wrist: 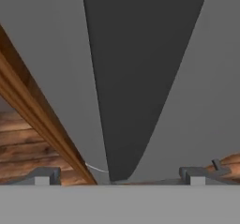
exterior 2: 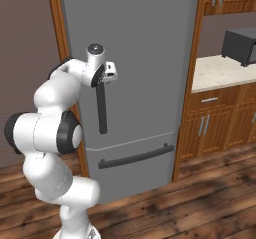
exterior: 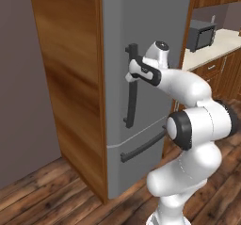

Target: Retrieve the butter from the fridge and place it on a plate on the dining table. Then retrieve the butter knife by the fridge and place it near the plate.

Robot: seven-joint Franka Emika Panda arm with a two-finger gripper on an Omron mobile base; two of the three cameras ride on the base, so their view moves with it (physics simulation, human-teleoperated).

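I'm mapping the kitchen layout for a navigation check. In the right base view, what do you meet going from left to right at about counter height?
Brown wall → wooden side panel → fridge with its vertical handle → wooden drawer cabinet under the pale counter → dark microwave.

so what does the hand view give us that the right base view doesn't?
Hand view: both fingertips standing wide apart either side of the vertical handle, so the gripper is open around it, not clamped.

Right base view: the horizontal drawer handle, the microwave on the counter, the wooden cabinets.

Both: the closed grey fridge, its vertical handle, the wood floor.
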